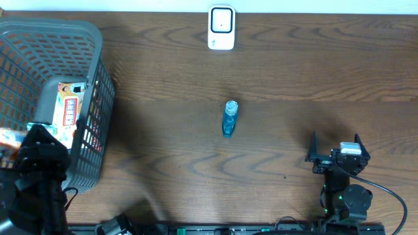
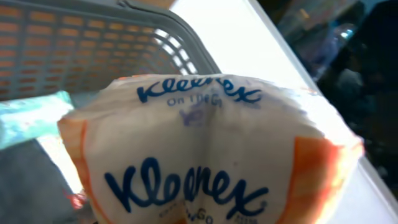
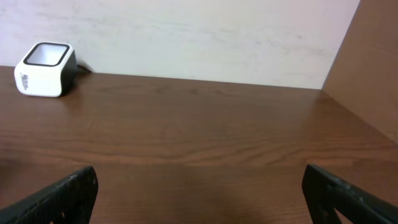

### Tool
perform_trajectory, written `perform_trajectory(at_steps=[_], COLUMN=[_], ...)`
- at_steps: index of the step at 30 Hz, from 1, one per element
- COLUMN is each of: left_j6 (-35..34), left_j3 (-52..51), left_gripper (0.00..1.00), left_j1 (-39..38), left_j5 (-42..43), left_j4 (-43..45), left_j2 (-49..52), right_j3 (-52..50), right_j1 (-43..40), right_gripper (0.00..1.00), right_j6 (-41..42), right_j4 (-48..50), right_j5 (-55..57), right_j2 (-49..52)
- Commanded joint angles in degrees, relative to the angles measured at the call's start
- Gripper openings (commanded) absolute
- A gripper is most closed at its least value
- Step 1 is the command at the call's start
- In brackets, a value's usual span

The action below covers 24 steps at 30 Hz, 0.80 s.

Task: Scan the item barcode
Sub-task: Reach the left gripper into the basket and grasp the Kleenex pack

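A white and orange Kleenex tissue pack [image 2: 211, 155] fills the left wrist view, held just above the grey basket [image 1: 39, 32]. My left gripper [image 1: 14, 149] holds it at the table's left edge, where the pack [image 1: 5, 138] shows as an orange patch; the fingers themselves are hidden behind it. The white barcode scanner [image 1: 221, 27] stands at the back centre and shows again at the far left as the scanner [image 3: 45, 70]. My right gripper [image 1: 334, 149] rests open at the front right, nothing between its fingers [image 3: 68, 193].
A small blue bottle [image 1: 229, 118] lies in the middle of the wooden table. The basket holds another packet [image 1: 68, 108] with red print. A cable [image 1: 385, 192] trails from the right gripper.
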Motion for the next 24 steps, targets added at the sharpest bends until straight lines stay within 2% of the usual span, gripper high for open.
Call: perform_trajectory(at_steps=[1, 6, 8, 11, 24], left_j6=[-2.73, -4.33, -5.46, -5.62, -5.57], left_j3=[0.85, 0.85, 0.83, 0.83, 0.0], left_gripper=[0.4, 0.4, 0.4, 0.4, 0.4], left_j1=[-0.07, -0.07, -0.07, -0.07, -0.09], left_j5=[8.87, 14.95, 21.14, 25.57, 36.09], left_j4=[1.18, 3.23, 5.07, 5.84, 5.66], left_j2=[0.11, 0.09, 0.09, 0.11, 0.11], right_j3=[-0.09, -0.09, -0.09, -0.09, -0.09], right_j1=[-0.39, -0.39, -0.39, -0.39, -0.39], right_gripper=[0.99, 0.99, 0.99, 0.99, 0.99], right_j6=[-0.63, -0.61, -0.63, -0.63, -0.63], right_j4=[-0.15, -0.15, -0.15, -0.15, -0.15], right_j5=[0.26, 0.26, 0.26, 0.26, 0.26], right_j2=[-0.2, -0.2, -0.2, -0.2, -0.2])
